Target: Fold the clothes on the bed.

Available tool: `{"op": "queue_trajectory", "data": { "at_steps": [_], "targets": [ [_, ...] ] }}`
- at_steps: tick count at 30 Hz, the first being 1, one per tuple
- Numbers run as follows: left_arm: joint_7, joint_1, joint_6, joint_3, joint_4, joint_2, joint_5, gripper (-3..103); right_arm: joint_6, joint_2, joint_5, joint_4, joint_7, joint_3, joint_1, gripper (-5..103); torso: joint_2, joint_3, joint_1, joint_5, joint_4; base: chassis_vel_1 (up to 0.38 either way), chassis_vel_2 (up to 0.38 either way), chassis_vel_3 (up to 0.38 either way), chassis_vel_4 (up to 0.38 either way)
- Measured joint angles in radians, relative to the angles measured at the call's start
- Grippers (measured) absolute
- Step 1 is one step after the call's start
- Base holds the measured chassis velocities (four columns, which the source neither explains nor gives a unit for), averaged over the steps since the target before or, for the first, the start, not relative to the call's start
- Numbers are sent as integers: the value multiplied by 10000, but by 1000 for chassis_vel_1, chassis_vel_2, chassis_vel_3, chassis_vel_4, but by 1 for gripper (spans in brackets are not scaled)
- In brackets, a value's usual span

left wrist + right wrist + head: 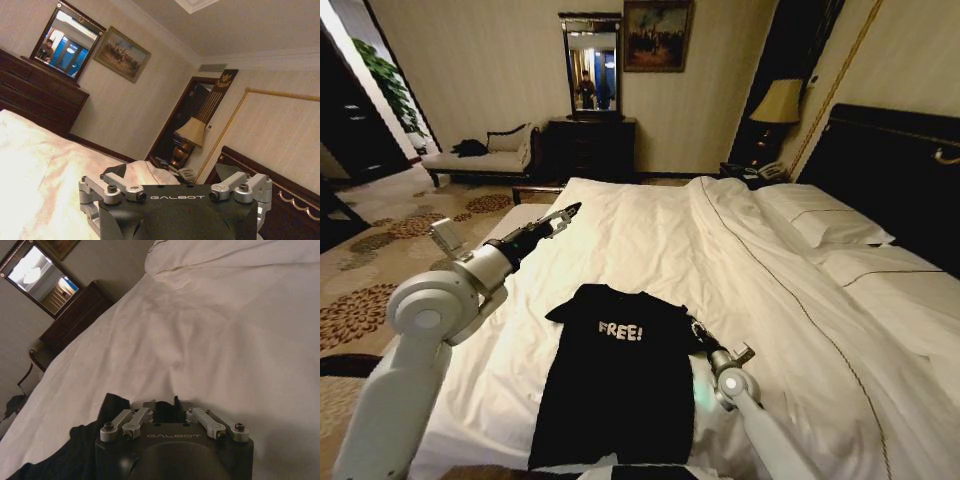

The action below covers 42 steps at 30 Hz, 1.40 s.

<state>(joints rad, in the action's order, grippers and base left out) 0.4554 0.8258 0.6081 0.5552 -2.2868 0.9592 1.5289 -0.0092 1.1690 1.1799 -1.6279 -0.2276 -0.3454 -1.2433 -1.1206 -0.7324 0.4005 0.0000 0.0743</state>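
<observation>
- Black T-shirt (pixel 620 385) with white "FREE!" lettering: lies flat, chest side up, on the white duvet at the near end of the bed (pixel 650 235), collar toward the far wall and hem toward the robot.
- Right gripper (pixel 698 330): low over the duvet at the shirt's right sleeve, touching the fabric there. In the right wrist view, the right gripper (pixel 165 405) has its linkages drawn in, with black cloth bunched between the fingertips, so it is closing on the sleeve edge of the T-shirt (pixel 75 450).
- Left gripper (pixel 565 214): raised above the bed's left side, well apart from the shirt and farther up the bed than the collar. In the left wrist view, the left gripper (pixel 172 172) has its fingers spread wide with nothing between them.
- Pillows (pixel 820 215): stacked against the headboard on the bed's right side, well apart from the shirt.
- Background: dark dresser (pixel 590 148) with mirror (pixel 593 66) against the far wall; table lamp (pixel 778 103) beside the headboard.
</observation>
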Motion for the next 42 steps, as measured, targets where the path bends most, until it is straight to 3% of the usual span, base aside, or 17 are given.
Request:
{"op": "queue_trajectory", "data": {
  "at_steps": [2,4,7,42],
  "targets": [
    [0,-2,-1,-73,45,51,-121,100,59,0,-100,59,-34,-16,-12,16,0,0,0,0,0,0,0,0,0],
    [0,-3,-2,-101,66,73,-186,100,85,6,-137,70,-54,-34,-32,16,0,0,0,0,0,0,0,0,0],
    [-7,-4,-8,-130,118,93,-254,100,133,23,-171,47,-108,-99,-83,2,0,0,0,0,0,0,0,0,0],
    [-34,240,-47,140,239,135,-345,100,409,-459,-530,-233,-566,-968,163,0,0,0,0,0,-1,0,0,0,0]
  ]
}}
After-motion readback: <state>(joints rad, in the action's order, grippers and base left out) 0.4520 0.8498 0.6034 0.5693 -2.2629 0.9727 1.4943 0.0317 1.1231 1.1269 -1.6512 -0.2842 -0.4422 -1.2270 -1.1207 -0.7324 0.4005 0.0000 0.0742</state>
